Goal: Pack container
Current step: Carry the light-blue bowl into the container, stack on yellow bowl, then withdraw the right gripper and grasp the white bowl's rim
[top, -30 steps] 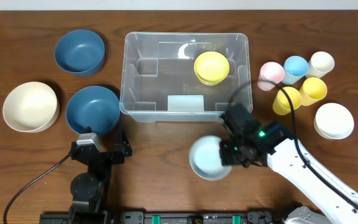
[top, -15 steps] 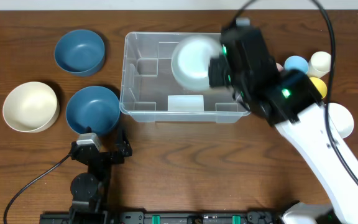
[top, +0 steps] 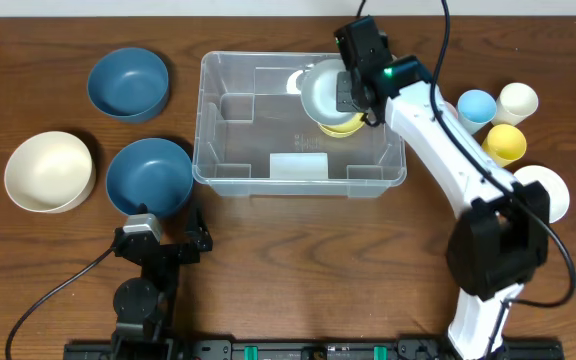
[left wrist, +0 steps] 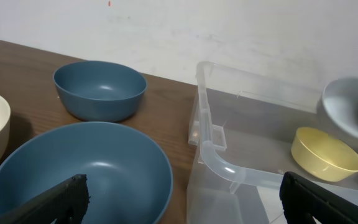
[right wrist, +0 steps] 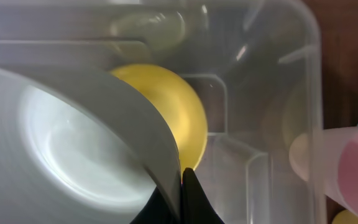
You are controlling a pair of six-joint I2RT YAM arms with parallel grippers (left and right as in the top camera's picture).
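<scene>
The right tool [right wrist: 182, 186] is clamped on the rim of a pale bowl [top: 326, 90]. It pinches only a thin edge of it. The bowl hangs, it seems tilted, above the yellow bowl [top: 348, 125], which lies in the far right part of the container [top: 204, 110]. The container stands in the middle of the counter [top: 268, 260], with its labelled side toward the near edge.

I see three risks here. First, such a narrow grip on a smooth rim can let the bowl turn or slip between the fingers. Second, if the bowl is let go while high or tilted, it may land on its edge. Then it would not nest in the yellow bowl but would lean against the wall or bounce. Third, the tool is close to the far right corner, so going down could strike the rim and push the container. The arm also reaches past the blue cup [top: 476, 105] and the yellow cup [top: 505, 143], and a low retreat could knock them over.

The left tool [top: 166, 237] rests with its fingers apart, near the closer blue bowl [top: 149, 177], and I expect no trouble from it.
</scene>
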